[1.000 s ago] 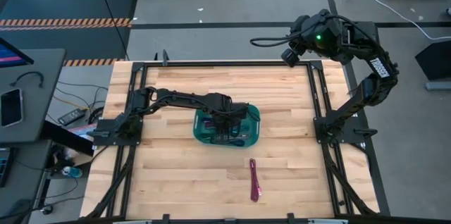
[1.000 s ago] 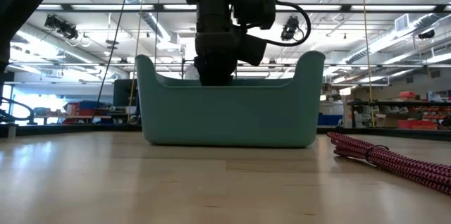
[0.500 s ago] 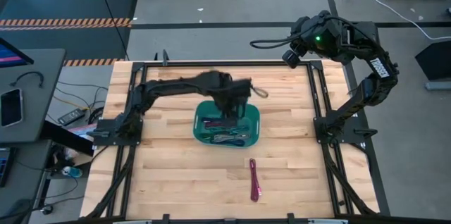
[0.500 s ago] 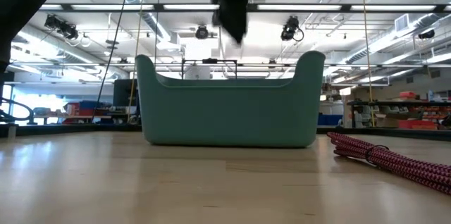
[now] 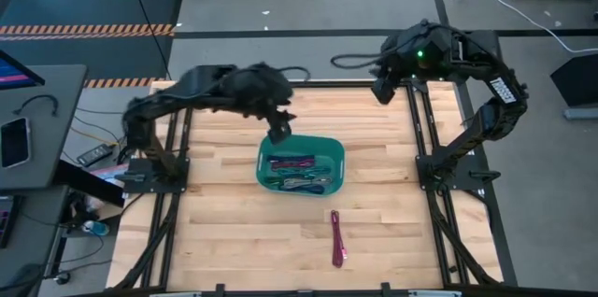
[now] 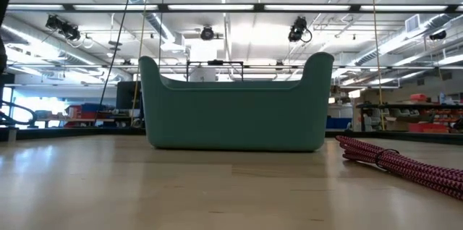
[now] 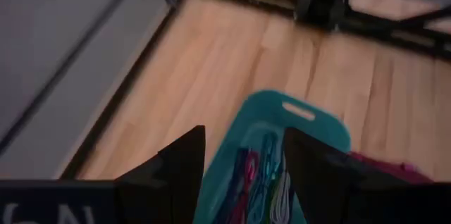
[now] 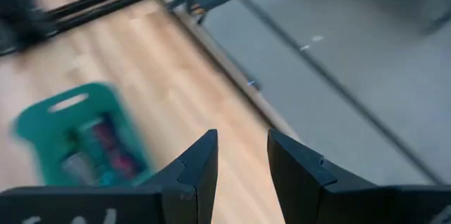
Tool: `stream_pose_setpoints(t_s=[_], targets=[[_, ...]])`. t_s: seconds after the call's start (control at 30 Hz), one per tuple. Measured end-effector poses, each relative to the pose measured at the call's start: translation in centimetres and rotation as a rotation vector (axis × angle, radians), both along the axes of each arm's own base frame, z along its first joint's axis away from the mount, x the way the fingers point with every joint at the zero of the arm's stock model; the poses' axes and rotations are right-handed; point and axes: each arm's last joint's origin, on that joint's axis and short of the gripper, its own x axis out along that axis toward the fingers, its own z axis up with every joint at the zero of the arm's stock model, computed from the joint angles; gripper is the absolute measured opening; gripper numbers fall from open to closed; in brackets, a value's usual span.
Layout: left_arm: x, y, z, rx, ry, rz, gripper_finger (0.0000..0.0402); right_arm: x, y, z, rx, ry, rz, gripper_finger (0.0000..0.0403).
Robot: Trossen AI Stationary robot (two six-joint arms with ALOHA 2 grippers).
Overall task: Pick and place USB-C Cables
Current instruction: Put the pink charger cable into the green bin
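Left gripper [image 5: 278, 133] hovers above the teal bin's [image 5: 337, 168] far-left corner, jaws parted, empty. Right gripper [image 5: 384, 87] moves at the counter's [image 5: 224, 232] far edge, likewise spread. One magenta cable [image 5: 337, 239] lies outside; approach it lengthwise, pinching mid-bundle.

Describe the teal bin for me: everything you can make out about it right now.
The teal bin is a rounded-rectangle tub, plastic by its look, with smooth walls and raised ends, each with a handle slot. It sits upright and open near the middle of the wooden table. Several coiled USB-C cables lie inside, purple, cyan and grey among them. A magenta cable lies on the table apart from it. The left claw hangs open above its far-left corner, touching nothing.
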Motion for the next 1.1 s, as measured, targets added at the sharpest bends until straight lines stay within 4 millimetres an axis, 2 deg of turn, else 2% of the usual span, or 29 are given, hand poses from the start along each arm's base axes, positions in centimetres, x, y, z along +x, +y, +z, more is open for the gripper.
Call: stream_pose_setpoints(t_s=[0.13,0.2,0.33,0.43,0.63,0.83,0.97,1.1], targets=[[-3.0,-1.7,2.3,0.068,-0.079,0.072,0.0199,1.3,1.1,-1.9,0.139,0.05,0.102,0.0129],[-3.9,-2.6,2.7,0.095,-0.092,0.104,0.0199,2.1,2.0,-3.4,0.213,0.103,0.153,0.0129],[-5.3,-4.2,3.3,0.13,-0.118,0.143,0.0199,3.4,4.0,-7.2,0.342,0.25,0.224,0.0129],[-5.8,-5.1,3.3,0.139,-0.119,0.176,0.0199,3.6,5.8,-10.4,0.44,0.365,0.227,0.0129],[-6.0,-6.3,2.9,0.117,-0.123,0.228,0.0199,2.2,10.0,-16.4,0.589,0.59,0.115,0.0129],[-5.8,-6.6,2.7,0.099,-0.138,0.255,0.0199,-0.3,14.0,-20.8,0.624,0.733,-0.048,0.0129],[-5.6,-6.6,2.6,0.106,-0.137,0.263,0.0199,-1.1,16.5,-22.6,0.641,0.712,-0.08,0.0129],[-5.5,-6.5,2.6,0.113,-0.135,0.27,0.0199,-0.8,18.7,-23.5,0.7,0.576,-0.031,0.0129]])
